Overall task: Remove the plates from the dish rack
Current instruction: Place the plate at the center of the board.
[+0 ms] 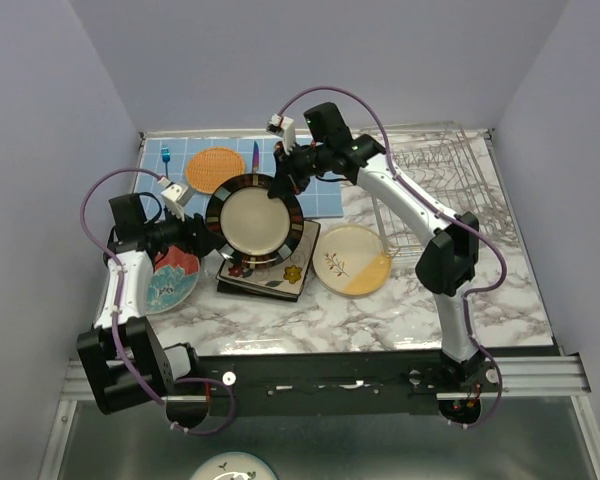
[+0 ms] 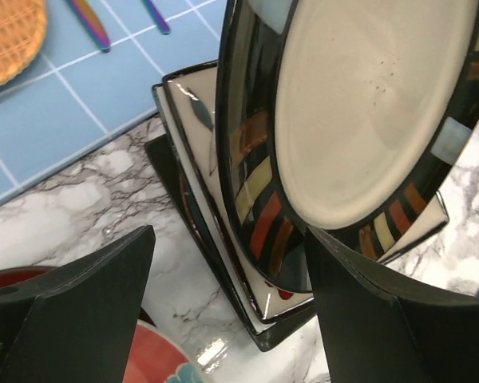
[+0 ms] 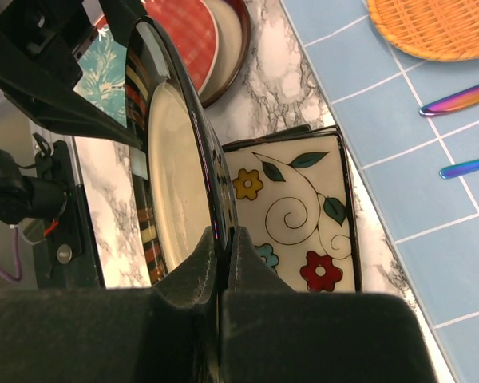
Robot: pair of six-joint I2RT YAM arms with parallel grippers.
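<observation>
Right hand (image 1: 278, 188) clamped on 1 o'clock rim of round black stripe-rimmed cream-centred plate (image 1: 253, 220), held over stacked square flowered plates (image 1: 285, 278) at bench (image 1: 410, 310) centre. Left hand (image 1: 204, 236) fingers apart, straddling its 9 o'clock rim. Silver wire dish rack (image 1: 435, 185) at 2 o'clock.

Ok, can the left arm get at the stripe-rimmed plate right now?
Probably yes: the left gripper stands open at the rim of the stripe-rimmed plate, nothing between; the right gripper pinches only the opposite rim.

White-and-black left arm (image 1: 120, 288) and right arm (image 1: 405, 196), on blocky black bases (image 1: 115, 365), trail looped purple cables (image 1: 325, 89), their wrists ending in wedge-shaped matte-black fingers (image 2: 80, 311).
</observation>
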